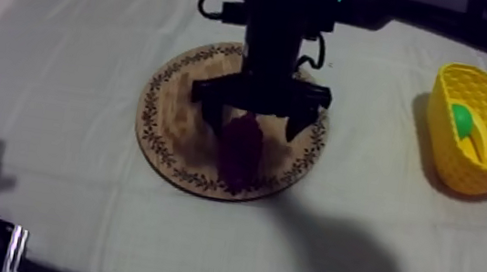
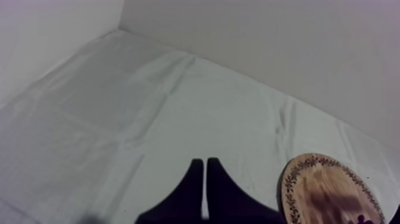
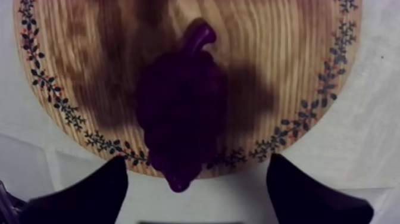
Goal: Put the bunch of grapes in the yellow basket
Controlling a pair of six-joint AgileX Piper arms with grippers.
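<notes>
Grapes (image 1: 241,147) are lying on the board (image 1: 169,104), directly beneath the right gripper (image 1: 255,123), whose fingers are standing wide apart, one either side; the long axis is probably running crosswise to the closing line. Left gripper (image 2: 205,190) is sitting pressed together, well apart

Grey-white cloth (image 1: 81,77), green fruit (image 1: 461,118), perhaps a pear, beside yellow fruit (image 1: 478,142)

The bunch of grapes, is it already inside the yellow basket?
No, the bunch of grapes lies on the wooden board, under the open right pincer, apart from the yellow basket.
</notes>
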